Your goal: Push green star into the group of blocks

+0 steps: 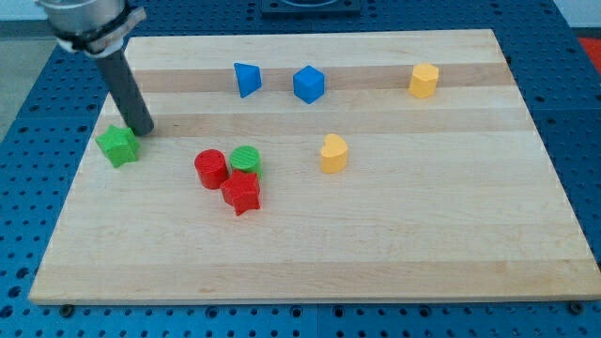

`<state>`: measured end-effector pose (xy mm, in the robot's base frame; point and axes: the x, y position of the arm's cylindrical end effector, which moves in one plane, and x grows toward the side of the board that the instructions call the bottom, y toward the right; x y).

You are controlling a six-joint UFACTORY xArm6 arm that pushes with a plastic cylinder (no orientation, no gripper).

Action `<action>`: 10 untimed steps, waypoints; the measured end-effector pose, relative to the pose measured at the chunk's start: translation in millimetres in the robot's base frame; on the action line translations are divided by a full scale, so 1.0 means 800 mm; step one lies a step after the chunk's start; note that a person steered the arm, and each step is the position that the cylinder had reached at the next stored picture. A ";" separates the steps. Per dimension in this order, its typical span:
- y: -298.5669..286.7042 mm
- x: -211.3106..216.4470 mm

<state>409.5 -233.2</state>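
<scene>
My tip (143, 130) is touching the top right side of the green star (117, 145), near the board's (394, 244) left edge. The red cylinder (210, 169), green cylinder (246, 160) and red star (241, 192) are sitting bunched together toward the middle.

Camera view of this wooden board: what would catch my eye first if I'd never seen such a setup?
Probably the dark rod at the view's upper left, my tip resting just above and right of the green star. Next, the tight cluster near the middle: a red cylinder, green cylinder and red star. Two blue blocks sit along the top.
</scene>
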 end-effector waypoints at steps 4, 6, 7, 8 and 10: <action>-0.051 -0.002; -0.072 0.091; -0.065 0.121; -0.079 0.096; -0.034 0.101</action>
<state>490.3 -260.6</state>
